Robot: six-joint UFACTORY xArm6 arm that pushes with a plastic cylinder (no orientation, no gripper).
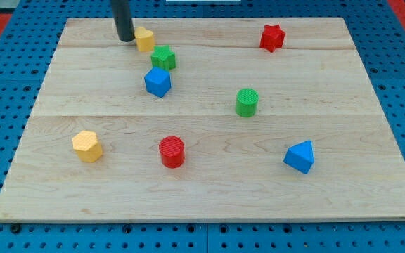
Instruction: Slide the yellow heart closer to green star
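Note:
The yellow heart (pixel 145 39) lies near the view's top left on the wooden board (pixel 209 190). The green star (pixel 164 57) sits just below and to the right of it, nearly touching. My tip (pixel 125 39) is the lower end of a dark rod and stands right against the heart's left side. A blue cube (pixel 157 82) lies just below the green star.
A red star (pixel 272 37) is at the top right. A green cylinder (pixel 247 102) is at centre right. A red cylinder (pixel 171 152) and a yellow hexagon (pixel 87 146) lie lower left. A blue triangular block (pixel 300 157) is lower right.

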